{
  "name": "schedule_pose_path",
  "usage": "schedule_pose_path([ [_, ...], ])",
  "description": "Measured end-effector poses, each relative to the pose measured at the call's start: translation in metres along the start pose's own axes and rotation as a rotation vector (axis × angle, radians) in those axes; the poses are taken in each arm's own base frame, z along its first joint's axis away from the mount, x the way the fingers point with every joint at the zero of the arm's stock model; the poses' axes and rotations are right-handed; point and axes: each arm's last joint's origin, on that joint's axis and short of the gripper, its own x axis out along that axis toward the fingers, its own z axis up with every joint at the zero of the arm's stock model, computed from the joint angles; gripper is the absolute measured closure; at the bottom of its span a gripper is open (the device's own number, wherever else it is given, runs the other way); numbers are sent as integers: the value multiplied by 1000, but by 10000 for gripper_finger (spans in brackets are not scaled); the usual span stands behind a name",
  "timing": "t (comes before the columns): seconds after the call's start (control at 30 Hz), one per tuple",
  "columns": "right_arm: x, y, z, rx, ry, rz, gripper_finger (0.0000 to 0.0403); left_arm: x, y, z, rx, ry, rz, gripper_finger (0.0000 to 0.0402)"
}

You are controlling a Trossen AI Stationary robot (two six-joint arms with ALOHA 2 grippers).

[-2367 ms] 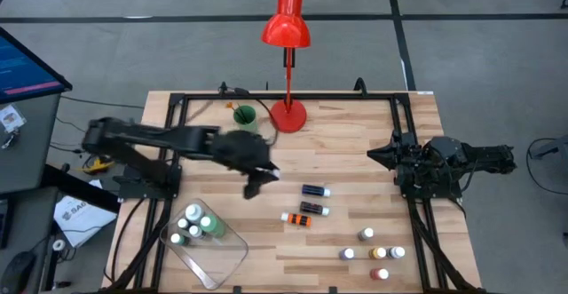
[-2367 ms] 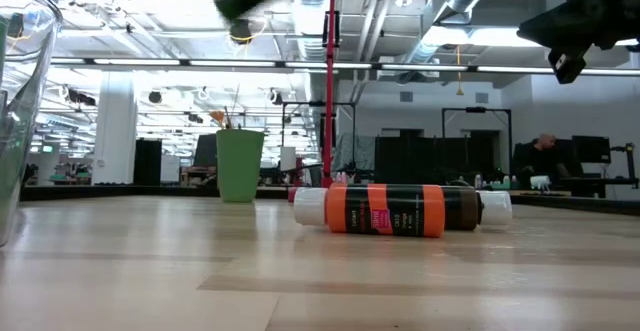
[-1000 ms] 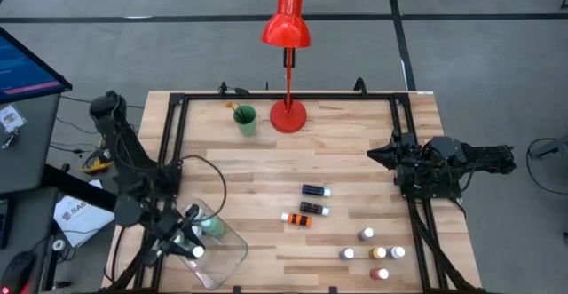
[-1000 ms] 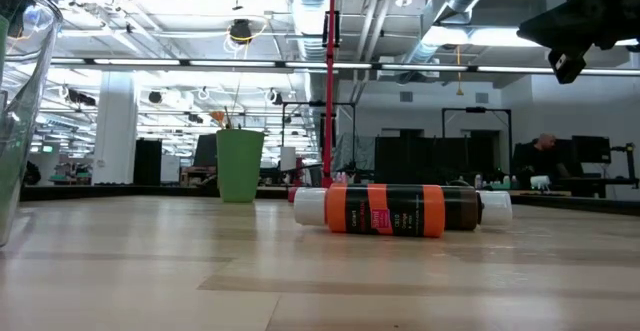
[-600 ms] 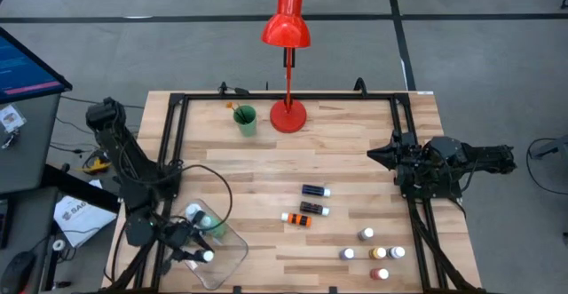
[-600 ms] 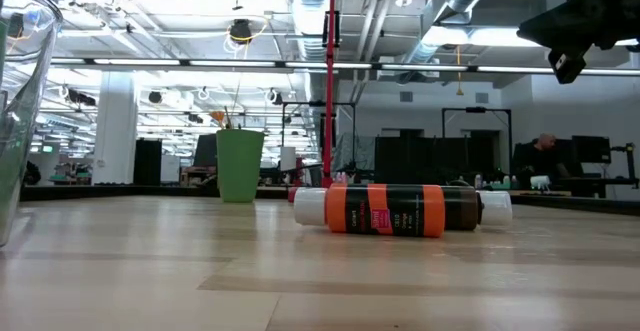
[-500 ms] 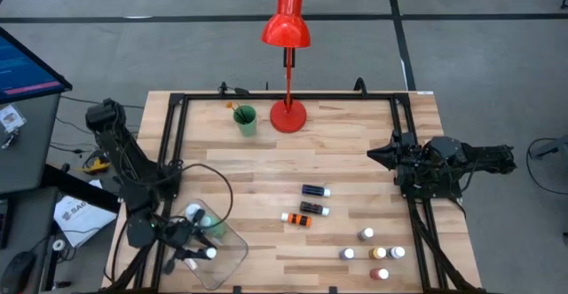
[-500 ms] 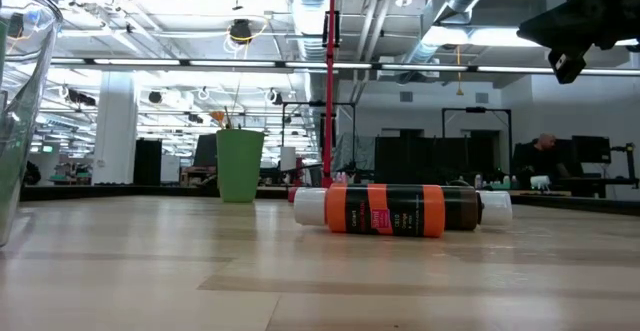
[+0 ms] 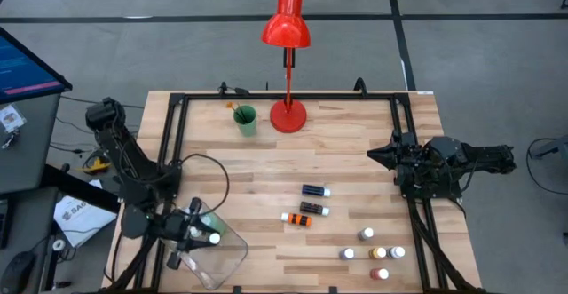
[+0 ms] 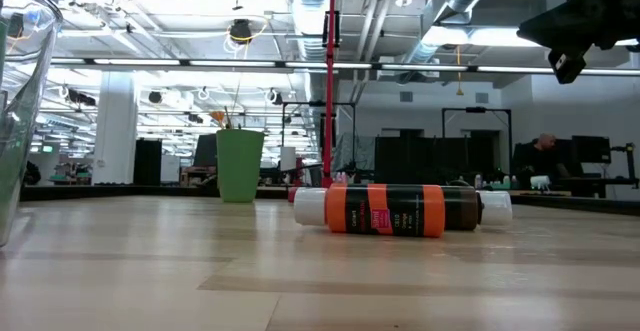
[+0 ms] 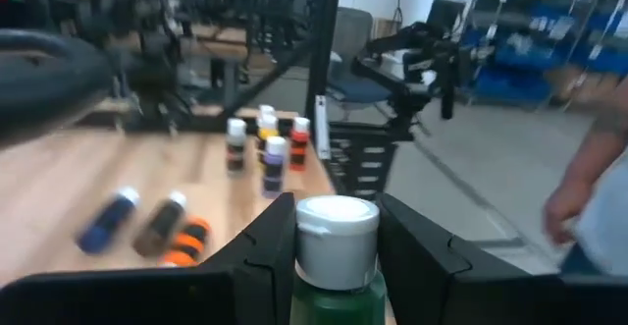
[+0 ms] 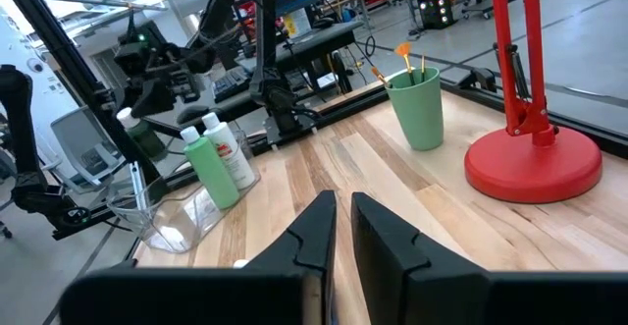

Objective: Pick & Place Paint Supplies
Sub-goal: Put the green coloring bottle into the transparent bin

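Left wrist view: left pincer (image 11: 337,256) pinching green bottle (image 11: 337,266) just under white cap, hanging over clear tray (image 9: 226,254) at bench's near-left corner. Several bottles already upright in tray (image 12: 218,168). Judgement: place step. Lower straight, keep bottle vertical, aim for bare tray floor clear of standing bottles, spread fingers only once base seated. Right pincer (image 12: 336,229) pressed together, empty, parked at right bench edge. Remaining bottles (image 9: 306,212) lie mid-bench and near-right.
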Motion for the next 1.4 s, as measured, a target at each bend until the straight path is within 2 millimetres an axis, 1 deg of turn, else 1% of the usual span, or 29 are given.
schedule_pose_path([
  [0.07, 0, 0, 0, 0, 0, 0, 370, 5, 4, 2, 59, -8, 26, 297],
  [0.23, 0, 0, 0, 0, 0, 0, 372, 20, 17, 9, 54, -44, 53, 297],
  [0.33, 0, 0, 0, 0, 0, 0, 370, 26, 22, 10, 38, -43, 13, 297],
  [0.4, 0, 0, 0, 0, 0, 0, 370, 28, 20, 8, 19, -26, -51, 297],
  [0.5, 0, 0, 0, 0, 0, 0, 370, 24, 13, 9, -19, -21, -160, 298],
  [0.63, 0, 0, 0, 0, 0, 0, 372, 11, 0, 9, -41, -9, -319, 298],
  [0.7, 0, 0, 0, 0, 0, 0, 371, 4, -8, 7, -7, 2, -392, 298],
  [0.77, 0, 0, 0, 0, 0, 0, 370, -3, -13, 6, 39, 3, -427, 298],
  [0.87, 0, 0, 0, 0, 0, 0, 370, -7, -15, 4, 95, -9, -385, 298],
  [0.97, 0, 0, 0, 0, 0, 0, 371, -9, -12, -3, 109, 4, -357, 298],
  [1.23, 0, 0, 0, 0, 0, 0, 370, -22, -12, -21, 124, 51, -414, 298],
  [1.4, 0, 0, 0, 0, 0, 0, 372, -26, -11, -28, 141, 67, -431, 298],
])
